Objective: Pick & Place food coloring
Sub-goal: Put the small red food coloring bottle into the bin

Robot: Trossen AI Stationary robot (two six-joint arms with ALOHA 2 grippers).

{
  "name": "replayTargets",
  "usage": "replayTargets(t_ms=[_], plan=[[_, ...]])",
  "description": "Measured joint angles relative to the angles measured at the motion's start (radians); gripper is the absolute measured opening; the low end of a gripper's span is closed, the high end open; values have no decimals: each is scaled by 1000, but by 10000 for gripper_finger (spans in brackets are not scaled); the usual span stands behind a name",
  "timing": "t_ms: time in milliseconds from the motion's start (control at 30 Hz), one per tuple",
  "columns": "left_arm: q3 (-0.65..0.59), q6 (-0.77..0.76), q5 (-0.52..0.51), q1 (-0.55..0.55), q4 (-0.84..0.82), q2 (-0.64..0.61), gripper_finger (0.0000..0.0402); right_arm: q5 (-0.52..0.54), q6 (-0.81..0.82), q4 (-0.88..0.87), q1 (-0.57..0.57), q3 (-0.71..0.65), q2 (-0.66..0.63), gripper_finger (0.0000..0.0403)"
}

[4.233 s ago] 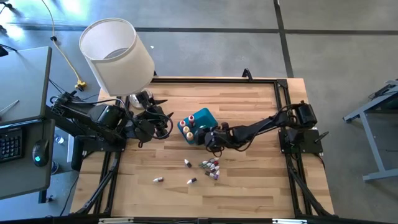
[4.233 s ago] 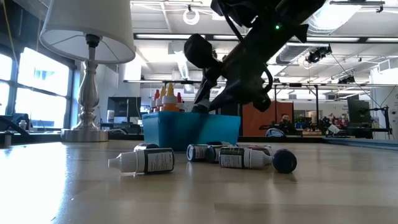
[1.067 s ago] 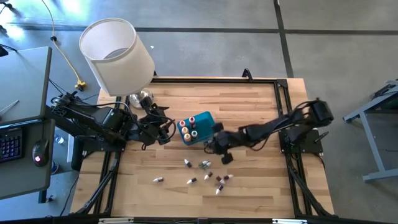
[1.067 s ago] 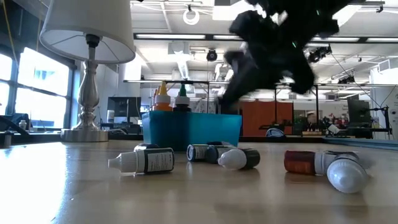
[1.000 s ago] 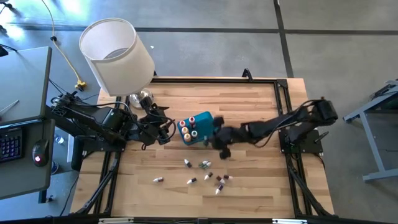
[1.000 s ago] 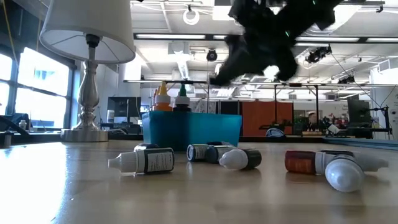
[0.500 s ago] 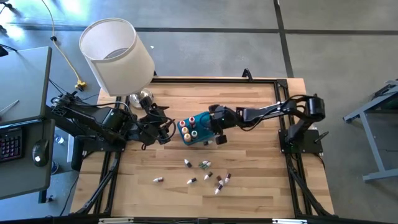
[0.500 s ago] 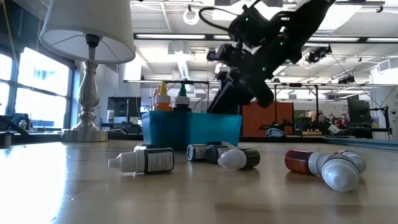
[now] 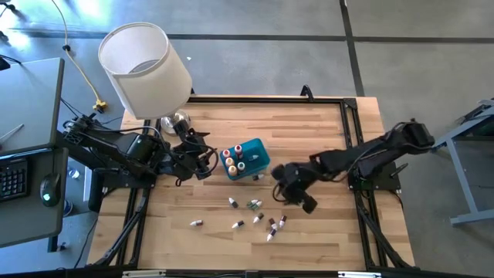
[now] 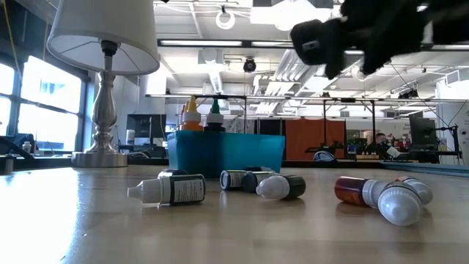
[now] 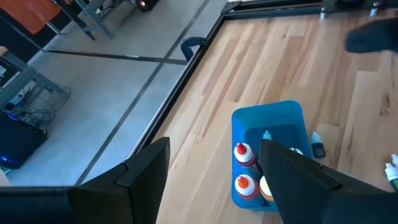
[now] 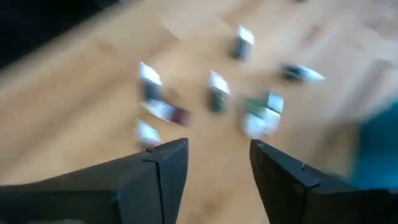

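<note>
The food coloring [image 9: 258,215] is a scatter of tiny bottles lying on their sides on the wooden table [image 9: 309,131], dark-labelled with white or dark caps, one reddish with a white cap [image 10: 381,196]; five more stand upright in the teal bin [image 9: 253,158], with red, orange and greenish caps. The right gripper [image 9: 296,191] hangs above the table with its fingers [image 12: 158,171] parted and nothing between them; the loose bottles lie ahead of its jaws, though that wrist view is smeared, so colours there are hard to read. Half a second ago this gripper was over the bin; it has since swung back toward the scatter. The left gripper [image 11: 214,165] waits beside the lamp [image 9: 145,69], jaws spread wide, the bin just ahead of them, unchanged.
</note>
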Motion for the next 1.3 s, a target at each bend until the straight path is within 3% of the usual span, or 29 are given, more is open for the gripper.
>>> replayTargets(t_ms=[100, 467, 767, 1000, 1167, 1300], plan=[[0, 0, 1, 0, 6, 0, 243, -79, 58, 31, 47, -1, 32, 167], [0, -10, 23, 0, 74, 0, 243, -61, 65, 102, 109, -1, 217, 178], [0, -8, 54, 0, 83, 0, 243, -30, 101, 152, 116, -25, 291, 179], [0, -28, 73, 0, 84, 0, 243, 65, 96, 220, 141, -58, 344, 172], [-8, -121, 276, 0, 65, 5, 243, 77, 101, 233, 141, -74, 338, 133], [-94, -254, 540, -18, 55, 20, 243, 61, 120, 238, 134, -76, 334, 83]])
